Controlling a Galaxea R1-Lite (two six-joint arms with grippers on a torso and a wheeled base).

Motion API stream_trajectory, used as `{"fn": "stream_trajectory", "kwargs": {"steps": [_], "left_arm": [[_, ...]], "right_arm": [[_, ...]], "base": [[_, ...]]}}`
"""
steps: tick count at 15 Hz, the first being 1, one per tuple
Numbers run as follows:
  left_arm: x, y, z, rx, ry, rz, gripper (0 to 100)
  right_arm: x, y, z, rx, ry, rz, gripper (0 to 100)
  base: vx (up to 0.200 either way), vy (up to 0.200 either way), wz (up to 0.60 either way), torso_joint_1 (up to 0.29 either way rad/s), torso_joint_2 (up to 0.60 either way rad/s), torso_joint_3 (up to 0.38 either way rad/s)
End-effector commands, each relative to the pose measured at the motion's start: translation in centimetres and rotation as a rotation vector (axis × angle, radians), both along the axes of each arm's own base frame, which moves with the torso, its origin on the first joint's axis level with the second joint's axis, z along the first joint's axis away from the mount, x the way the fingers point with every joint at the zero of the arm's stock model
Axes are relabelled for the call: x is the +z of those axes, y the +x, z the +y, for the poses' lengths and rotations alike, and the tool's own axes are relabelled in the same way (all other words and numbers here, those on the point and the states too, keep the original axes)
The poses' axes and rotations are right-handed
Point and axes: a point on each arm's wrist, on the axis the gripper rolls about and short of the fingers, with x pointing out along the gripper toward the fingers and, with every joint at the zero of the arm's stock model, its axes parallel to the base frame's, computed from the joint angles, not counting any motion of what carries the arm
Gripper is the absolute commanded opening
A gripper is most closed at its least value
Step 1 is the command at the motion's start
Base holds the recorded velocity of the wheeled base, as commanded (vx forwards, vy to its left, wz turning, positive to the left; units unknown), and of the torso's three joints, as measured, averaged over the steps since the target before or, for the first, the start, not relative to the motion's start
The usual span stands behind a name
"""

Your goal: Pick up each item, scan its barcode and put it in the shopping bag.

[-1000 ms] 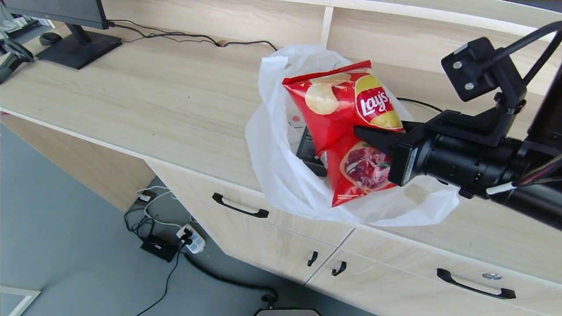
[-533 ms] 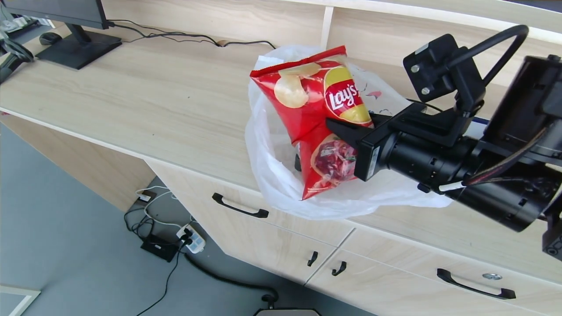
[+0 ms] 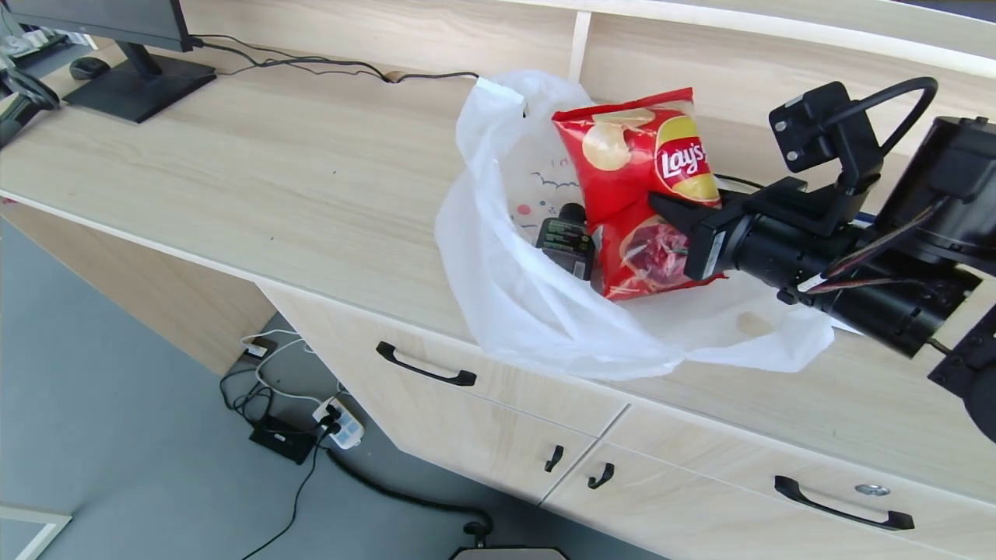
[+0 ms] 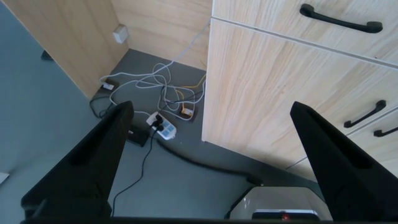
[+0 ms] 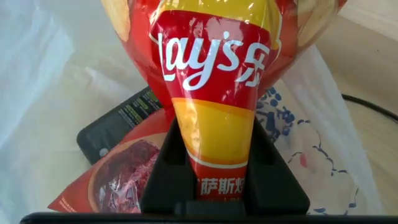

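A red chip bag [image 3: 642, 190] is pinched in my right gripper [image 3: 675, 222], which is shut on the bag's right edge. The bag hangs upright over the open mouth of the white shopping bag [image 3: 513, 311] on the wooden counter. In the right wrist view the chip bag [image 5: 214, 93] runs between the two black fingers [image 5: 168, 168]. A dark package [image 3: 566, 237] lies inside the shopping bag, just left of the chip bag; the dark package [image 5: 118, 127] also appears below the chips. My left gripper [image 4: 208, 155] is open, down beside the cabinet above the floor.
A monitor stand [image 3: 140, 78] and a mouse [image 3: 88, 68] sit at the counter's far left, with cables [image 3: 311, 66] along the back. Drawers with black handles [image 3: 426, 365] run under the counter [image 3: 257, 179]. A power strip and cords [image 3: 327, 416] lie on the floor.
My right gripper carried the chip bag left and up, then back right and farther from me over the shopping bag. The chip bag has moved aside, uncovering more of the dark package.
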Motion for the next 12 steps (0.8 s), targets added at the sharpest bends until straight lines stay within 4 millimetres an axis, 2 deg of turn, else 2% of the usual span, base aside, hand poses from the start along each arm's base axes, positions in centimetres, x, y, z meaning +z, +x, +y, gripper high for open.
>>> {"fn": "stream_trajectory", "kwargs": {"steps": [1,3,4,6,8,12], "left_arm": [[0.0,0.0,0.0,0.0,0.0,-0.001,100],[0.0,0.0,0.0,0.0,0.0,0.0,100],[0.0,0.0,0.0,0.0,0.0,-0.001,100],[0.0,0.0,0.0,0.0,0.0,-0.001,100],[0.0,0.0,0.0,0.0,0.0,-0.001,100],[0.0,0.0,0.0,0.0,0.0,0.0,100]], "right_arm": [[0.1,-0.1,-0.6,0.008,-0.021,-0.016,0],[-0.3,-1.4,2.0,0.096,-0.058,-0.023,0],[-0.7,-2.7,4.6,0.163,-0.068,-0.019,0],[-1.0,-4.0,6.2,0.196,-0.07,-0.009,0],[-2.3,-4.1,6.7,0.208,-0.093,0.029,0],[-2.3,-0.7,5.5,0.115,-0.074,0.006,0]], "base": [[0.0,0.0,0.0,0.0,0.0,0.0],[0.0,0.0,0.0,0.0,0.0,0.0],[0.0,0.0,0.0,0.0,0.0,0.0],[0.0,0.0,0.0,0.0,0.0,0.0],[0.0,0.0,0.0,0.0,0.0,0.0],[0.0,0.0,0.0,0.0,0.0,0.0]]}}
